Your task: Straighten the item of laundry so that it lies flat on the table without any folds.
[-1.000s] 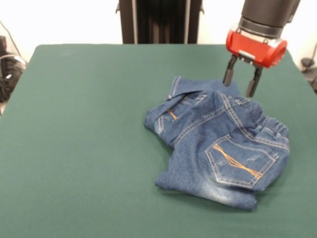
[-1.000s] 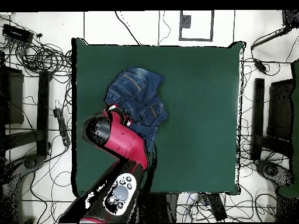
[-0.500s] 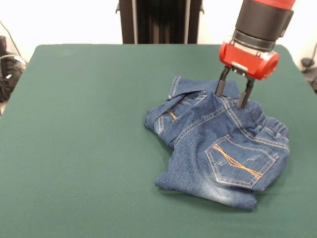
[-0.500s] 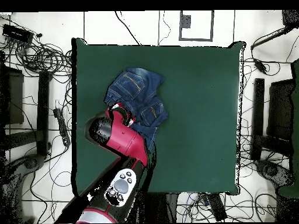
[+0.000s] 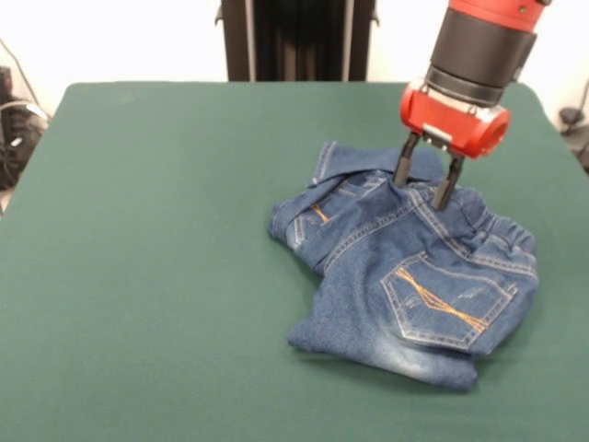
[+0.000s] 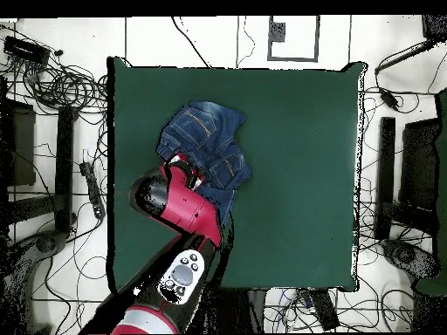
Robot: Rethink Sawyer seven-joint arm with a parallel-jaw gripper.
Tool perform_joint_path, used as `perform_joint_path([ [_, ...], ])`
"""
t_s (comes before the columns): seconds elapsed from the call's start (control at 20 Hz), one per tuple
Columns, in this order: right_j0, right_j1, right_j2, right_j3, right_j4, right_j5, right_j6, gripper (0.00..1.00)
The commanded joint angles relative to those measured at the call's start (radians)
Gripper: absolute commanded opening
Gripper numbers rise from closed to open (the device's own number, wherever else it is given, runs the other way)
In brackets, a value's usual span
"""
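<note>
Reaching onto the crumpled jeans (image 5: 405, 267) at the table's (image 5: 156, 276) right side, the gripper (image 5: 422, 183) stands with jaws apart, tips seemingly touching denim; pinch one top layer only, then lift outward.

crumpled blue jeans (image 5: 414, 276) on green table (image 5: 166, 230)

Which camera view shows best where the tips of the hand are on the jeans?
The front view. There the hand is seen from the side, open, with both tips down on the upper folds of the jeans. In the overhead view the red arm covers the hand, so only the jeans beside the arm show.
</note>
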Motion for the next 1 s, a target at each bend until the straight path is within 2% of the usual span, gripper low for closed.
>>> perform_joint_path([
  [0.05, -0.045, 0.053, 0.194, -0.003, 0.038, 0.014, 0.229, 1.0],
  [0.3, -0.087, 0.058, 0.258, -0.011, 0.035, 0.072, 0.207, 1.0],
  [0.75, -0.124, 0.101, 0.296, -0.071, 0.015, 0.156, 0.194, 1.0],
  [1.0, -0.141, 0.138, 0.309, -0.123, -0.005, 0.295, 0.202, 1.0],
])
